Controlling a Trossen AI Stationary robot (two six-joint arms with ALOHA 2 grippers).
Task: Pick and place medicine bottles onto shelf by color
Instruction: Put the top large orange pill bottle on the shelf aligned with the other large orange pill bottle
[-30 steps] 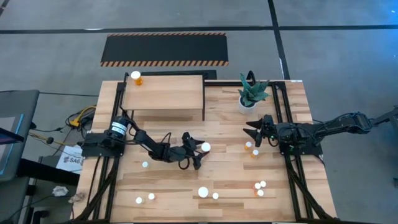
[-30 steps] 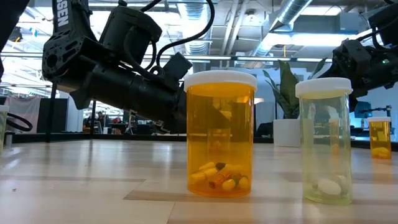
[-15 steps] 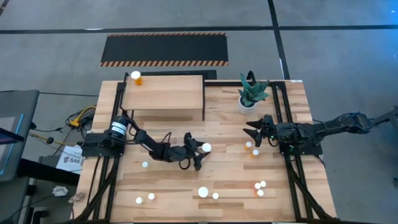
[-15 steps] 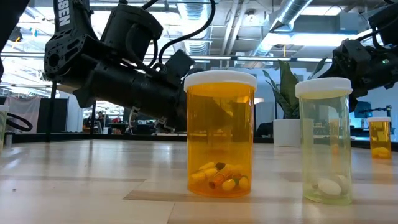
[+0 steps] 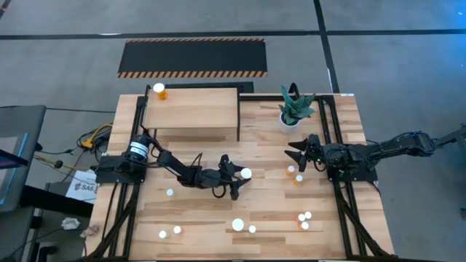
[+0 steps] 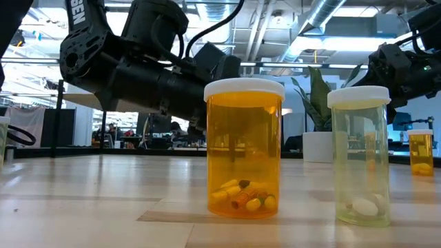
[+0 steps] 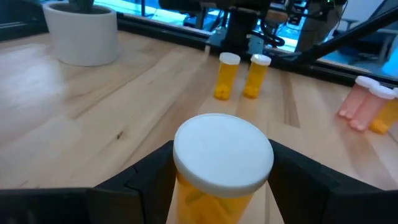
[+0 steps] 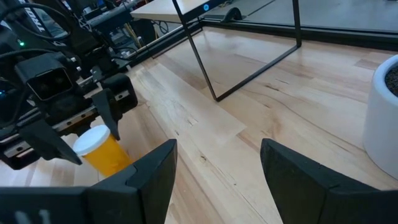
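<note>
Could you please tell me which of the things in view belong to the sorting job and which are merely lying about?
Belonging to the job:
- white-capped orange medicine bottle between the left pincer fingers
- white-capped orange bottle on the light-wood shelf
- loose white-capped bottles on the table

Lying about:
- white pot with green plant
- black mat with orange-striped edges
- right pincer, open, waiting

Clear glossy plastic bottle (image 6: 244, 148); matt wood table (image 6: 103, 200).
</note>
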